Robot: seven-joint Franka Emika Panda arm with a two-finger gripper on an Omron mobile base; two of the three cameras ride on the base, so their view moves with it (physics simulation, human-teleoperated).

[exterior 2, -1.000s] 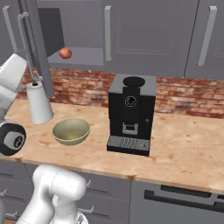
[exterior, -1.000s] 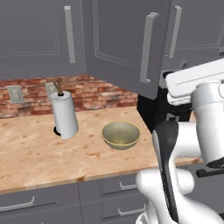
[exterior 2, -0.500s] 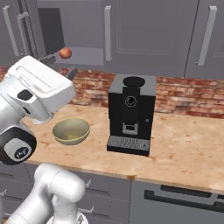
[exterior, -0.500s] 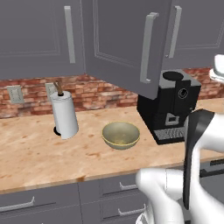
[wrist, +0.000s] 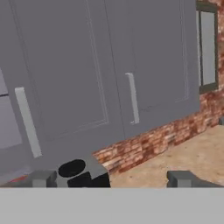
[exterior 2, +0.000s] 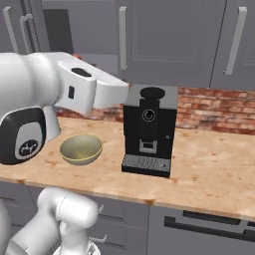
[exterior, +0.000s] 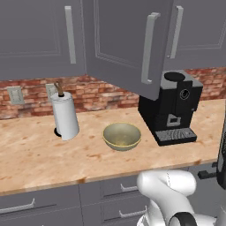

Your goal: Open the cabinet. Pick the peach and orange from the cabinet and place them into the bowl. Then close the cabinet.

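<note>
Here the gripper stands released, its two tips spread wide with nothing between them, looking towards shut grey doors above the coffee machine. The cabinet hangs above and to the left of the coffee machine, one door swung out over the counter with its bar handle facing the room. The bowl sits on the counter just left of the coffee machine, its yellowish inside bare, and the paper-towel roll stands further left of it. In the right base view a reddish sliver, probably the peach, peeks over the arm's white link, up and to the left of the coffee machine; the orange cannot be made out from here.

With the door already open, the step in hand looks to be the first reach for fruit. Doing it well likely means turning the hand leftward from the coffee machine toward the open shelf, passing clear of the door's edge, keeping the tips wide, centring them on one fruit at its middle, and closing gently so the round fruit does not roll away
</note>
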